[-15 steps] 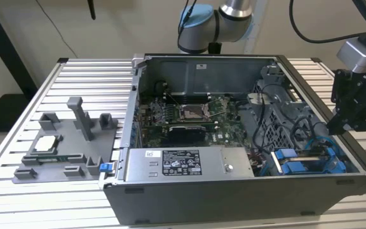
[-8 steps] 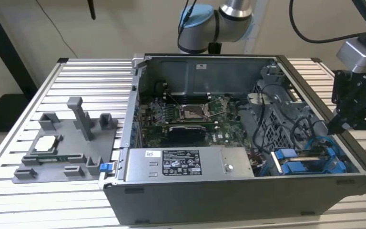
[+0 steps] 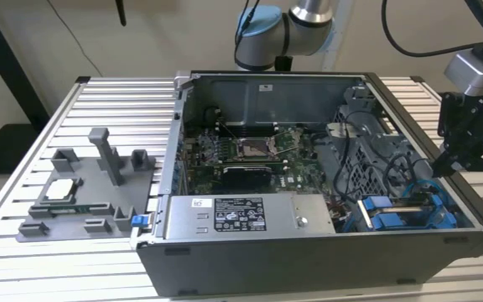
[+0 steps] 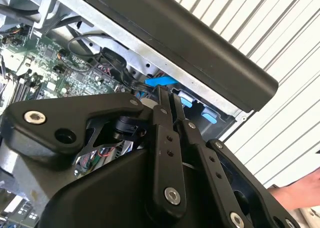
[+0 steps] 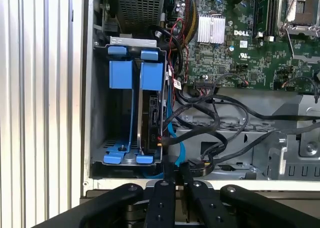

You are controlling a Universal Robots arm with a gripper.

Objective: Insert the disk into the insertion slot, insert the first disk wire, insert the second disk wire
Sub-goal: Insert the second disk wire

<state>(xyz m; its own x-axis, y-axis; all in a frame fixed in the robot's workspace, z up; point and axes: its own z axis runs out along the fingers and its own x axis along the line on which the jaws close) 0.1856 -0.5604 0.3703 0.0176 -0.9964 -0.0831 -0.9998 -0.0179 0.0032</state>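
Note:
The disk (image 5: 151,112) stands edge-on inside the insertion slot (image 5: 132,40), the grey drive cage (image 3: 397,217) at the case's front on the exterior view's right. Its blue carrier tab (image 5: 151,75) sits beside a second blue carrier (image 5: 120,72). A blue wire (image 5: 172,138) and black wires (image 5: 220,120) run from the disk's side towards the case wall. My gripper (image 3: 444,168) hovers over that wall. Its fingers (image 5: 170,175) are pressed together in both wrist views, tips (image 4: 166,93) just short of the blue wire's end (image 4: 160,81). Nothing shows between them.
The open computer case (image 3: 309,264) lies on a slatted table (image 3: 116,94), with the motherboard (image 3: 250,151) and power supply (image 3: 241,217) inside. A grey fixture (image 3: 82,195) with parts sits at the exterior view's left. A person's hand (image 4: 295,193) is beside the case.

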